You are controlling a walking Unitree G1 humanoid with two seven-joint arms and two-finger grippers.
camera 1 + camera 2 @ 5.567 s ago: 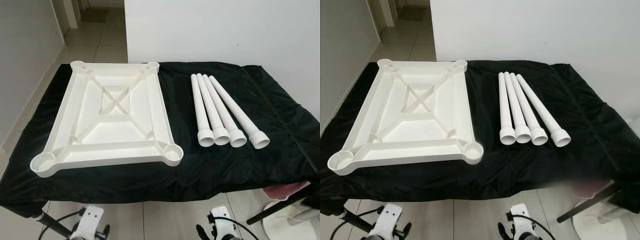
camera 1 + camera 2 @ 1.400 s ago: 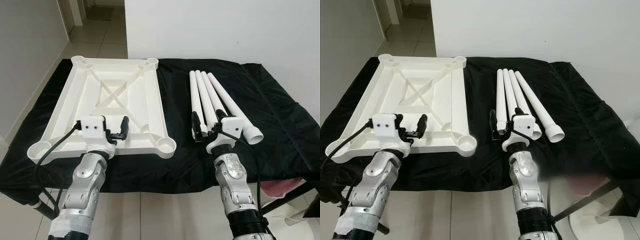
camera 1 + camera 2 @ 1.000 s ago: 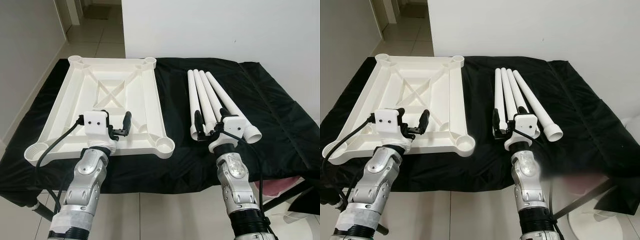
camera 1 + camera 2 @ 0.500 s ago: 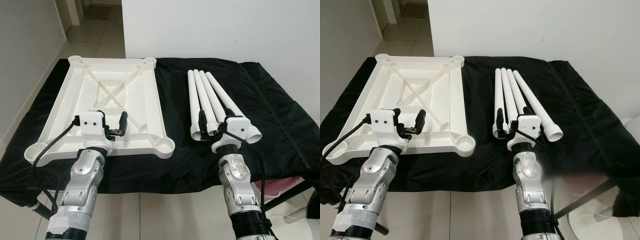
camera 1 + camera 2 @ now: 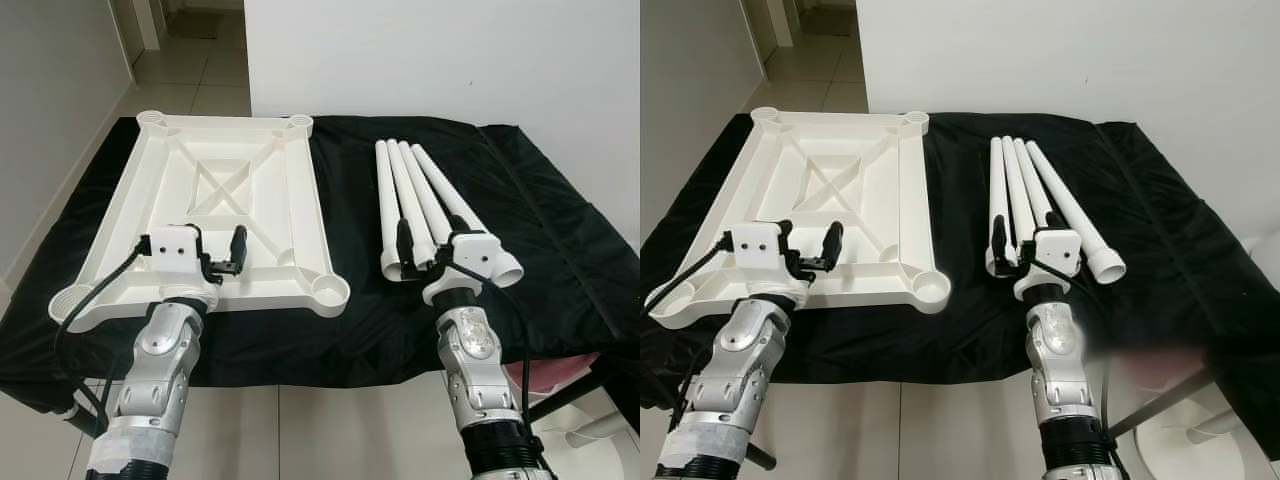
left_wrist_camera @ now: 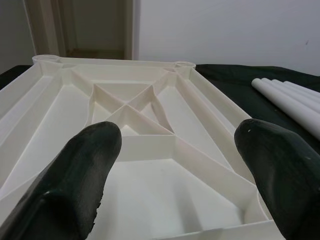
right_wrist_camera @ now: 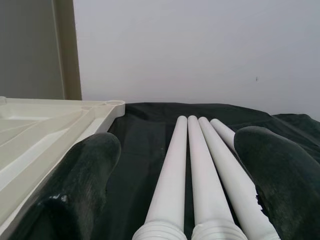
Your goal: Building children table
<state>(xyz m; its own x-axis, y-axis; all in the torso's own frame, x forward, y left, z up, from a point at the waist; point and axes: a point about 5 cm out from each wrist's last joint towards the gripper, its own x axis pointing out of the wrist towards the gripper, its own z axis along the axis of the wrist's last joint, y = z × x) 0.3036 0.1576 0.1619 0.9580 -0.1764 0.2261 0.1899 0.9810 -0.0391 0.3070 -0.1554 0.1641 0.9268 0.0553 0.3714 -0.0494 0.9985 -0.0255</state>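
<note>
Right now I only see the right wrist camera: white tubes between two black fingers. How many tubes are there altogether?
Observer: Four table legs lie side by side on the black cloth. Your right hand is open at their wide ends.
Operator: Where's my other hand?
Observer: The left hand is open above the near edge of the upside-down tabletop.
Operator: Where do the legs go?
Observer: Probably into the round sockets, one at each of the tabletop's four corners.
</note>
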